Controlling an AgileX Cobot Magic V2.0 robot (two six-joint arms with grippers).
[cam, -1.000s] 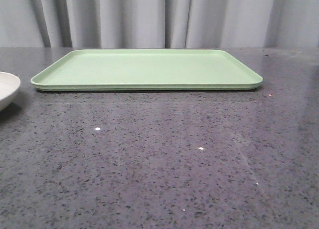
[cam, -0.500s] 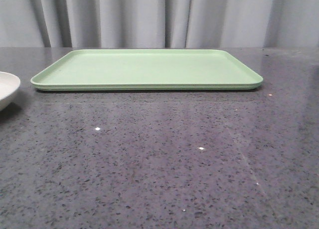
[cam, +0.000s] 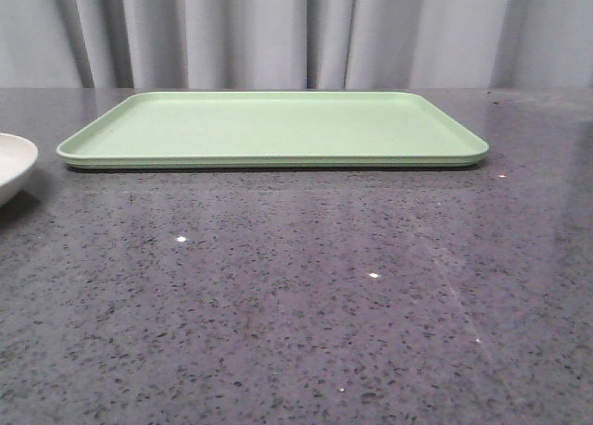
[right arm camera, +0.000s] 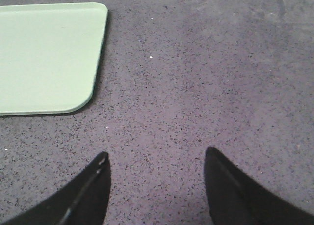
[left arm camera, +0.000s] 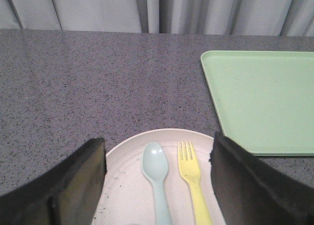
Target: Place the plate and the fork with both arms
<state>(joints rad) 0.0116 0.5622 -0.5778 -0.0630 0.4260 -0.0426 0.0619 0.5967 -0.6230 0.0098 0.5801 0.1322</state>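
Black and spread wide, our left gripper [left arm camera: 157, 178] frames the cream-white round plastic plate [left arm camera: 125, 186], whose raised rim curves between the two fingers [left arm camera: 73, 186]; nothing is held. On the plate, nearer the one finger than the other, lies the small bright yellow plastic fork [left arm camera: 192, 178], flat-handled and short-tined, just beside a pale blue plastic spoon [left arm camera: 157, 178], the two not touching. We see the fork's long axis running straight away from the gripper, handle toward us, tines pointing out toward the far curtain. Dark flecks mark the table's surface by the other finger.

Our right gripper [right arm camera: 157, 186] also stands wide apart, with only the speckled dark grey stone table [right arm camera: 196, 78] between its fingers.

Farther out rests the flat rectangular light green tray [cam: 278, 129], apart from the plate; in the front view the plate [cam: 14, 166] shows only at the left edge. Beyond the table hangs a pleated grey curtain [cam: 296, 27].
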